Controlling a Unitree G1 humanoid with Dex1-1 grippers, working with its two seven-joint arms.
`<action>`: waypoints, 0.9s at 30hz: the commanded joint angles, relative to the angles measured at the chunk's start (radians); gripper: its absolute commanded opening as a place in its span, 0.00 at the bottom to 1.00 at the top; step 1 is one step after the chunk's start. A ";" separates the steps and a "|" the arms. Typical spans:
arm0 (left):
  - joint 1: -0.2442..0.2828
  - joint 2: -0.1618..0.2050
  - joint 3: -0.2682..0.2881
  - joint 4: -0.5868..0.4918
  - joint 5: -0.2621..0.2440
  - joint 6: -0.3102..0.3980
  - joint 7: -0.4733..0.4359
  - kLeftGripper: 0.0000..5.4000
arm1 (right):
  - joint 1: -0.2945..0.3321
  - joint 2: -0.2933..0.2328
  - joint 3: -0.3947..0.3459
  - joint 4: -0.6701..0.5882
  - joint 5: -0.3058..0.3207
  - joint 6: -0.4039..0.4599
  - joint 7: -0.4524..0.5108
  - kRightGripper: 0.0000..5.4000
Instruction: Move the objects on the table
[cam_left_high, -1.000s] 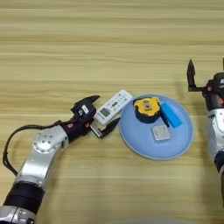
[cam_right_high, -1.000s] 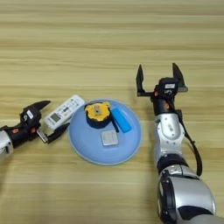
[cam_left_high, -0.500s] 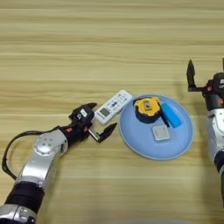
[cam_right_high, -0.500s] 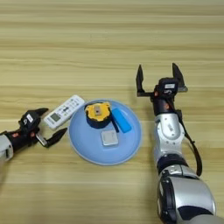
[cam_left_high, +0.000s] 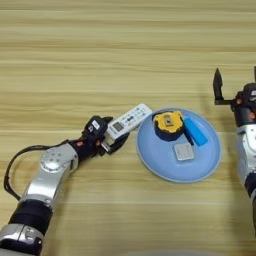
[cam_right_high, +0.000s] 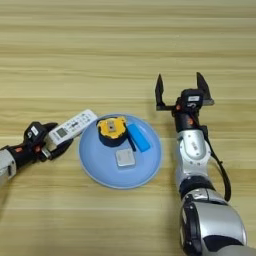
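A long white remote control (cam_left_high: 129, 121) lies slanted on the table (cam_left_high: 125, 50), just left of a blue plate (cam_left_high: 150, 165). On the plate sit a round yellow-black tape measure (cam_left_high: 167, 125), a blue bar (cam_left_high: 196, 131) and a small grey square block (cam_left_high: 183, 152). My left gripper (cam_left_high: 109, 135) is open at the remote's near end, one finger on each side of it. At the right, beyond the plate, my right gripper (cam_right_high: 181, 87) is raised and open, holding nothing.
The plate's left rim almost touches the remote's far end. My left forearm (cam_left_high: 52, 170) runs from the lower left corner toward the remote. Bare wood stretches across the far half of the table.
My left gripper has shifted slightly toward me and its fingers have narrowed around the remote's near end. The remote has turned slightly; the plate's contents and the right arm have not moved.
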 joint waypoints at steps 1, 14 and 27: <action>0.008 0.016 -0.018 0.017 0.028 0.014 -0.014 0.58 | -0.021 -0.002 0.006 0.008 -0.009 0.018 -0.006 1.00; -0.009 0.057 -0.035 0.022 0.067 -0.008 -0.009 0.53 | -0.018 -0.001 0.017 0.004 -0.015 0.012 -0.017 1.00; -0.063 0.098 0.034 -0.064 0.016 -0.014 -0.010 0.53 | -0.018 -0.002 0.019 0.006 -0.018 0.011 -0.018 1.00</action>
